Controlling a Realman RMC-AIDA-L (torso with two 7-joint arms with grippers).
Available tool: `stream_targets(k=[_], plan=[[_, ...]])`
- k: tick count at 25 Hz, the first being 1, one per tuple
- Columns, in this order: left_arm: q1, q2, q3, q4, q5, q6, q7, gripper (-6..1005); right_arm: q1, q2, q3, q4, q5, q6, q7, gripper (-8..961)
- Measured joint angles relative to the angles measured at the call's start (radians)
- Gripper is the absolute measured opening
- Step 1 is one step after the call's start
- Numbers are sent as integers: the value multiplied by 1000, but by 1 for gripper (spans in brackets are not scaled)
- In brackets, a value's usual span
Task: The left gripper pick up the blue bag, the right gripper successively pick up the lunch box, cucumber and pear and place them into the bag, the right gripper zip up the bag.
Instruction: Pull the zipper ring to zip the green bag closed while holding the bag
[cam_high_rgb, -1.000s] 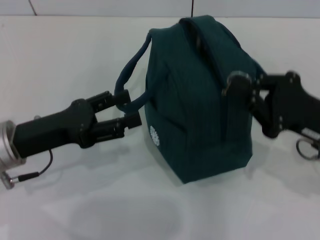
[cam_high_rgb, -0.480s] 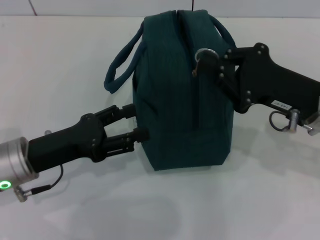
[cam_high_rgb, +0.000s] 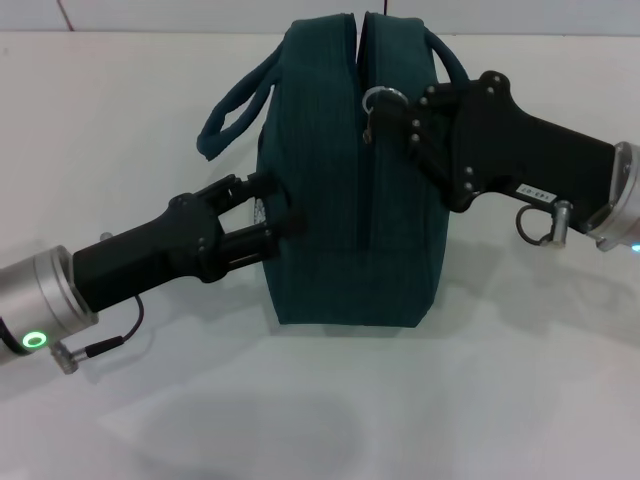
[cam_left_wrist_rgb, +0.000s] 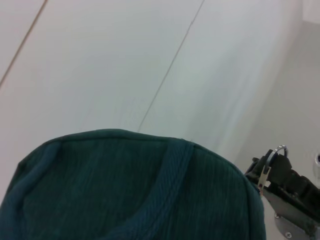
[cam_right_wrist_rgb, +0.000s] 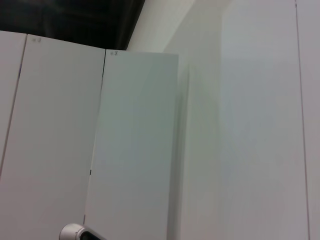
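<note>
The blue bag (cam_high_rgb: 350, 180) stands upright mid-table (cam_high_rgb: 520, 400), its top seam parted at the top. The left gripper (cam_high_rgb: 268, 222) is at the bag's left side, fingers parted wide against the fabric, probably bracing it; an actual pinch can't be confirmed. The right gripper (cam_high_rgb: 398, 112) is at the metal ring pull (cam_high_rgb: 378, 98) on top, apparently pinching it, likely for zipping. One handle (cam_high_rgb: 232, 112) droops left. There is open table in front and to the right; the wall is close behind.
</note>
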Motion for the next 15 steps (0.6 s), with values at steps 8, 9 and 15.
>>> stream_targets(k=[8,9,15], plan=[[-38,0,5,-26,2,1,-5,873,2,0,0,3,1,15,-7,43],[-41,0,5,-28,2,0,-6,873,3,0,0,2,1,15,-9,43],[-58,0,5,-42,2,-26,-20,873,3,0,0,0,3,25,-10,45]])
